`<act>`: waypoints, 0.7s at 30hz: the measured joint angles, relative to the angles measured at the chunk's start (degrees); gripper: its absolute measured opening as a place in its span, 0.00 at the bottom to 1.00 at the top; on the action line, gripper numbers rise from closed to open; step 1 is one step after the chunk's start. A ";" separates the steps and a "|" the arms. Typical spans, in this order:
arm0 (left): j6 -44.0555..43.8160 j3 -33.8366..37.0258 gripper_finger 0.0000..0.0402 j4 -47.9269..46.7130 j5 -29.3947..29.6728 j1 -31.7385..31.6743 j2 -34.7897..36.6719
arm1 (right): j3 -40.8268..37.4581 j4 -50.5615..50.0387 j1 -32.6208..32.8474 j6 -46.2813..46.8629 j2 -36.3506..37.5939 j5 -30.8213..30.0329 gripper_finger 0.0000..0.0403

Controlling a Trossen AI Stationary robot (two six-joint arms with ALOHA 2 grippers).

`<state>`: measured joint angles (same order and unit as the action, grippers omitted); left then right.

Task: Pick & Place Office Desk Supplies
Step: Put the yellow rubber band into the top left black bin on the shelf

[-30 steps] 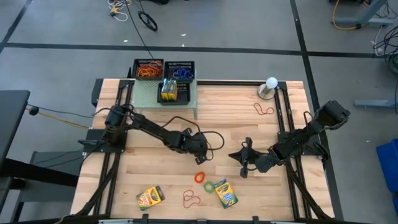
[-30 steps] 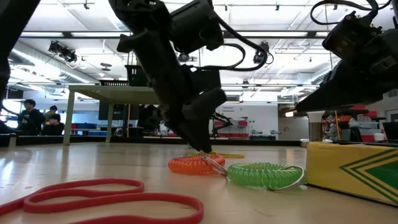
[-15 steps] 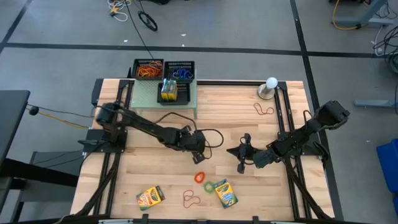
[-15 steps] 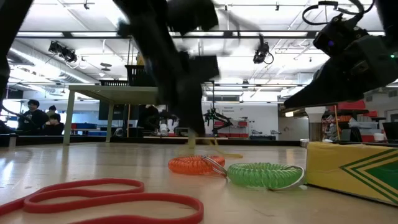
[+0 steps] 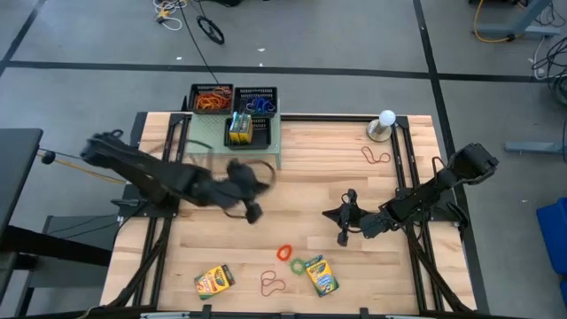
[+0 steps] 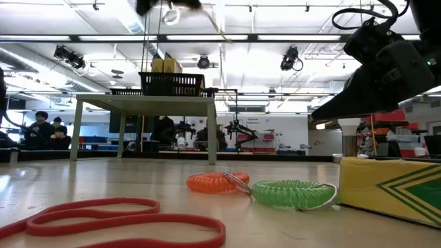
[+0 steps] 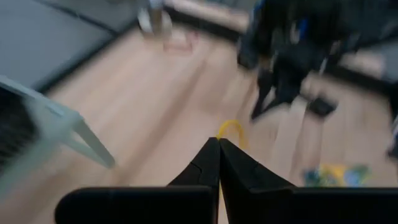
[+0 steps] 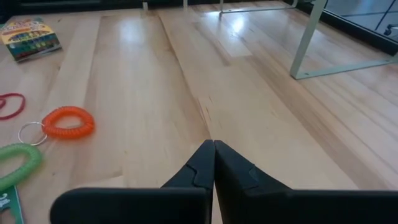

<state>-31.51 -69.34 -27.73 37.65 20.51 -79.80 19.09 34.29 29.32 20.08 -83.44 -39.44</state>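
Note:
My left gripper [image 5: 252, 213] hangs high over the table's middle left and is shut on a thin yellow rubber band [image 7: 231, 127]. In the low view the band shows as a thin strand [image 6: 222, 29] near the picture's top. My right gripper [image 5: 343, 236] waits low at the right of the middle, shut [image 8: 213, 144] with nothing in it. An orange coil [image 5: 283, 252] and a green coil [image 5: 297, 263] lie side by side near the front. Two crayon boxes [image 5: 213, 280] [image 5: 321, 276] and a red band [image 5: 272, 283] lie flat there too. My left gripper pinches the yellow band between its two shut fingers [image 7: 208, 162]. A short arc of the loop [image 7: 231, 127] sticks out past the fingertips. The fingers slant downward, and the band is lifted clear of the table.
A pale green shelf [image 5: 208, 133] at the far edge carries a black tray with a crayon box [image 5: 239, 130]. Two more black trays [image 5: 212, 98] [image 5: 257, 100] stand behind it. A white ball on a stand [image 5: 386, 117] and another red band [image 5: 375, 157] are at the far right.
My left gripper has risen fast from the table beside the orange coil and drawn back toward the table's left edge. It has carried the yellow band up clear of the wood. The coils have stayed where they were.

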 joint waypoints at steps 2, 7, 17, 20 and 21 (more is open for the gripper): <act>1.50 -0.02 0.01 0.01 1.98 0.17 4.28 | 0.00 0.23 -0.02 -0.02 0.00 0.00 0.03; 6.09 -0.02 0.01 -0.44 8.96 -1.90 13.78 | 0.00 0.38 -0.07 -0.70 0.00 -0.02 0.03; 9.57 -0.02 0.01 -7.60 14.32 -19.19 26.57 | 0.00 1.69 -0.09 -1.11 -0.02 0.37 0.03; 10.35 -0.02 0.01 -9.96 13.04 -25.51 27.50 | 0.00 1.94 -0.09 -1.31 -0.02 0.37 0.03; 10.39 0.02 0.01 -10.75 12.44 -27.62 27.75 | 0.00 2.05 -0.09 -1.31 -0.02 0.37 0.03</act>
<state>-21.12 -69.32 -38.48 50.08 -7.12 -52.05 19.09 36.34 29.23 18.76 -83.46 -39.07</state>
